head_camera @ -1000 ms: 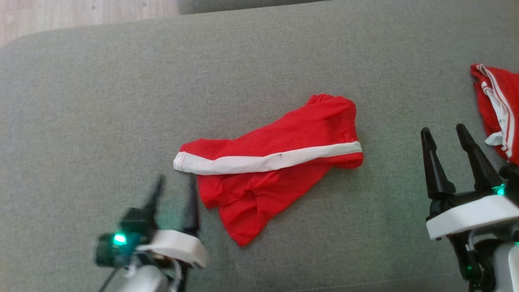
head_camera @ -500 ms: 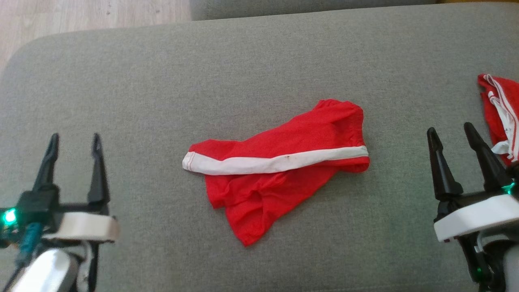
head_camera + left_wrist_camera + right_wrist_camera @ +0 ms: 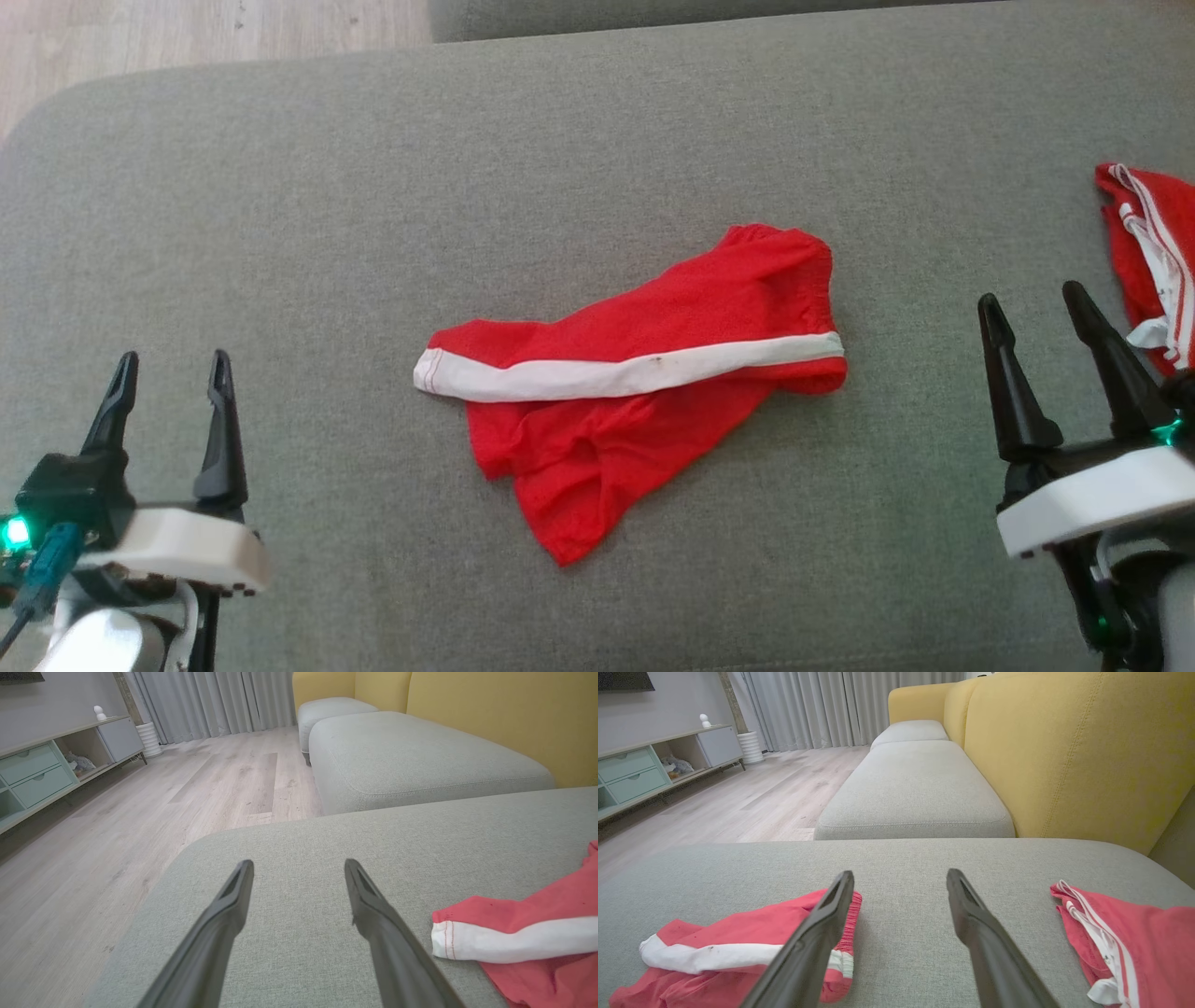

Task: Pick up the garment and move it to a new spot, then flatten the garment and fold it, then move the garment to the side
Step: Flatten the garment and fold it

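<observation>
The garment (image 3: 635, 373), red shorts with a white side stripe, lies crumpled and part-doubled on the grey sofa cushion (image 3: 373, 187). It sits between the two end effectors, ahead and to the right of the left end effector (image 3: 174, 359) and ahead and to the left of the right end effector (image 3: 1030, 297). Neither touches it. It looks roughly gathered rather than neatly folded, so I judge that flattening and folding are still to be done.

Both end effectors have their fingers spread wide with nothing between them. They hang low over the cushion on either side, which reads as a ready stance for a two-handed pinch on the cloth.

A second red garment (image 3: 1148, 261) with white piping lies just beyond and to the right of the right end effector. It is probably a set-aside piece, kept well apart from the work.

A second ago the left end effector was blurred and close beside the garment's near-left corner. It has since swung out leftward and now stands well apart from it. The right end effector and the garment's shape look unchanged, and the small shift of the whole picture comes from the camera.
</observation>
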Motion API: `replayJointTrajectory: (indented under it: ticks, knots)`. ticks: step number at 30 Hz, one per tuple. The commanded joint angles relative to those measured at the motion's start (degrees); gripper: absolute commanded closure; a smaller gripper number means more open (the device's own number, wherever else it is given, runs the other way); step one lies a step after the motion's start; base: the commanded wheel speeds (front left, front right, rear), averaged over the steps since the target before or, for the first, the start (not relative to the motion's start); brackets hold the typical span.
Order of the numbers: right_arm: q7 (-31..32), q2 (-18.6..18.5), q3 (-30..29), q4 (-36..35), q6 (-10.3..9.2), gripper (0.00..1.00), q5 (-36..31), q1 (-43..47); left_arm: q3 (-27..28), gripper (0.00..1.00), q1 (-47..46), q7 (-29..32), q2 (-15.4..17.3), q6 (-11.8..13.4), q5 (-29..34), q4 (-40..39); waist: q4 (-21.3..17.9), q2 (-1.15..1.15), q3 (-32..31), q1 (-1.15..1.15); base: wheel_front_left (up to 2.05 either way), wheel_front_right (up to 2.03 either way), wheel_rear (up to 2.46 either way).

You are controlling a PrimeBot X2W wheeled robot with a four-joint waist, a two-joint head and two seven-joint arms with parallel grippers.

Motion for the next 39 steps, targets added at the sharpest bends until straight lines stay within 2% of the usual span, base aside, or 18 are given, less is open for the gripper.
replayJointTrajectory:
  ticks: [1, 6, 12, 19, 23, 27, 28, 29, 30, 31, 35, 39]
  knots:
    - [0.09, -1.24, 1.09, -2.42, -0.04, 0.0, 0.1, -0.9, 2.85, 0.0, -2.19, 0.18, 2.23, 0.46, 0.16, -1.82, -0.04, 0.0, 0.09, 0.0, 0.0, 0.0, 0.0]
    - [-0.06, -1.12, 1.01, -2.3, -0.04, 0.0, 0.28, -1.37, 1.0, 0.0, -4.72, 1.35, 1.6, -0.45, 0.76, -1.92, -0.25, 0.0, 1.13, 0.0, 0.0, 0.0, 0.0]
    - [-0.23, -1.01, 1.29, -1.93, -0.04, 0.0, 0.83, -1.94, -5.33, 0.0, -11.56, 4.83, -2.86, -4.75, 0.99, 1.29, -0.33, 0.0, 3.12, 0.0, 0.0, 0.0, 0.0]
    - [-0.8, -0.9, 2.13, -0.88, -0.04, 0.0, 1.62, -2.97, -11.69, 0.0, -19.12, 9.22, -10.48, -11.67, -2.06, 15.58, -1.63, 0.0, 5.58, 0.0, 0.0, 0.0, 0.0]
    - [-1.03, -0.82, 2.07, -0.14, -0.04, 0.0, 1.89, -3.01, -13.1, 0.0, -20.97, 13.39, -12.66, -13.06, -4.09, 23.64, -2.37, 0.0, 6.19, 0.0, 0.0, 0.0, 0.0]
    - [-1.09, -1.15, 1.3, 0.75, -0.04, 0.0, 1.84, -2.88, -14.4, 0.0, -21.9, 17.76, -13.93, -14.84, -6.17, 26.94, -2.7, 0.0, 6.33, 0.0, 0.0, 0.0, 0.0]
    - [-1.05, -1.36, 1.21, 1.09, -0.04, 0.0, 1.82, -2.93, -14.83, 0.04, -21.91, 19.14, -13.95, -15.32, -6.64, 27.18, -2.78, 0.0, 6.3, 0.0, 0.0, 0.0, 0.0]
    - [-0.91, -1.63, 1.1, 1.52, -0.04, 0.0, 1.71, -2.98, -15.14, 0.4, -22.03, 19.93, -13.89, -15.76, -6.87, 27.07, -2.83, 0.0, 6.28, 0.0, 0.0, 0.0, 0.0]
    - [-0.84, -1.9, 1.04, 1.92, -0.04, 0.0, 1.69, -3.08, -15.39, 0.9, -22.14, 20.47, -13.8, -16.05, -6.97, 26.9, -2.83, 0.0, 6.23, 0.0, 0.0, 0.0, 0.0]
    - [-0.72, -2.21, 1.16, 2.32, -0.04, 0.0, 1.75, -3.2, -15.75, 1.0, -22.21, 21.13, -13.59, -16.19, -6.88, 26.75, -2.81, 0.0, 6.16, 0.0, 0.0, 0.0, 0.0]
    - [2.02, -4.31, 4.25, 5.07, -0.04, 0.0, 3.0, -3.76, -16.27, 1.0, -22.22, 21.76, -12.84, -16.24, -6.5, 25.35, -2.61, 0.0, 5.92, 0.0, 0.0, 0.0, 0.0]
    - [5.32, -7.39, 10.95, 6.61, -0.04, 0.0, 5.21, -5.99, -16.32, 1.0, -22.12, 21.52, -12.44, -15.83, -6.22, 24.1, -2.21, 0.0, 5.87, 0.0, 0.0, 0.0, 0.0]
